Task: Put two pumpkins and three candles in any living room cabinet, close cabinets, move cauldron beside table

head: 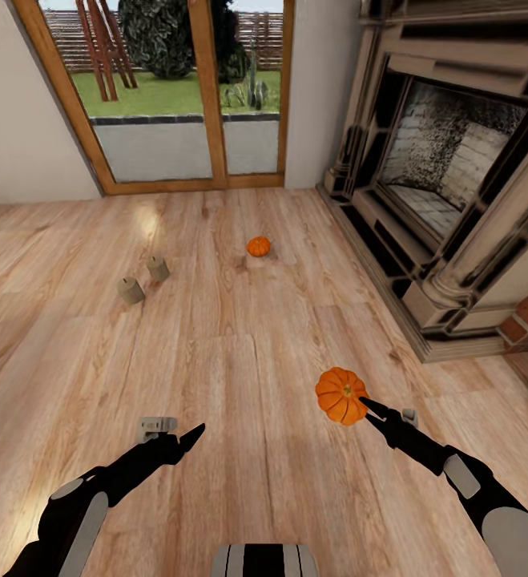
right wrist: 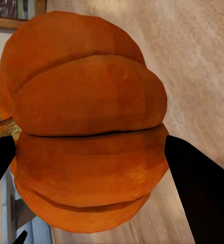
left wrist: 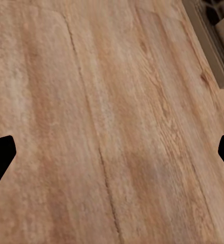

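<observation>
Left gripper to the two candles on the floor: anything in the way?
Nothing visible. The left gripper hangs open over bare plank floor, and the two candles stand ahead of it with only floor between. The right gripper holds the near pumpkin off to the side; the far pumpkin sits clear of that line.

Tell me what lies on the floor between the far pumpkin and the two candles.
Nothing: in the head view, bare floor separates the far pumpkin from the candles.

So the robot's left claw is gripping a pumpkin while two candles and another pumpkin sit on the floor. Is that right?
Not quite: it's the right gripper gripping the pumpkin, as the head view shows. The left gripper is empty. The two candles and the other pumpkin do sit on the floor.
</observation>
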Robot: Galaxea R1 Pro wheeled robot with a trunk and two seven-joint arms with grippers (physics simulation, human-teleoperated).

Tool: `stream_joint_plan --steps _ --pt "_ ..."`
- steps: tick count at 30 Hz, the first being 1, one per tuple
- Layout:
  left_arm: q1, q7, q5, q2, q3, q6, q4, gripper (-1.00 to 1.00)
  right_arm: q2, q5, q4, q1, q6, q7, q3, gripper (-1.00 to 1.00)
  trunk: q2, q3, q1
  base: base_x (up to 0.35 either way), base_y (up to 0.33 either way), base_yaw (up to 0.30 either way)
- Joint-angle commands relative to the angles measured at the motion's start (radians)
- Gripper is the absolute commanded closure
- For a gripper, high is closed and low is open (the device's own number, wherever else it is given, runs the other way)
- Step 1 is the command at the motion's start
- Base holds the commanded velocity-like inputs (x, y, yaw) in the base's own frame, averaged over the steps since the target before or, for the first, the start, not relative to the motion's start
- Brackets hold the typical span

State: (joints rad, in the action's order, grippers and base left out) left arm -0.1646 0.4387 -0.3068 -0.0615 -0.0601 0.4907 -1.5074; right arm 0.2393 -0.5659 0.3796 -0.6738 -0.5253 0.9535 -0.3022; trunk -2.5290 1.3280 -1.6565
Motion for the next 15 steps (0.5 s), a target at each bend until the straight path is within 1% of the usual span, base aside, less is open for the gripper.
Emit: stream_joint_plan --steps 1,15 --pt "0.0 0.002 -0.008 0.0 -0.002 0.009 -0.001 -1.0 0.0 -0.003 -0.001 0.0 -0.005 0.002 -0.002 1.0 0.0 -0.003 0.001 0.0 0.0 0.0" --pt "-0.001 0.002 -0.006 0.0 -0.001 0.008 0.0 -1.0 0.0 -0.003 -0.001 -0.001 -0.005 0.002 -0.005 1.0 0.003 -0.057 0.007 0.0 0.0 0.0"
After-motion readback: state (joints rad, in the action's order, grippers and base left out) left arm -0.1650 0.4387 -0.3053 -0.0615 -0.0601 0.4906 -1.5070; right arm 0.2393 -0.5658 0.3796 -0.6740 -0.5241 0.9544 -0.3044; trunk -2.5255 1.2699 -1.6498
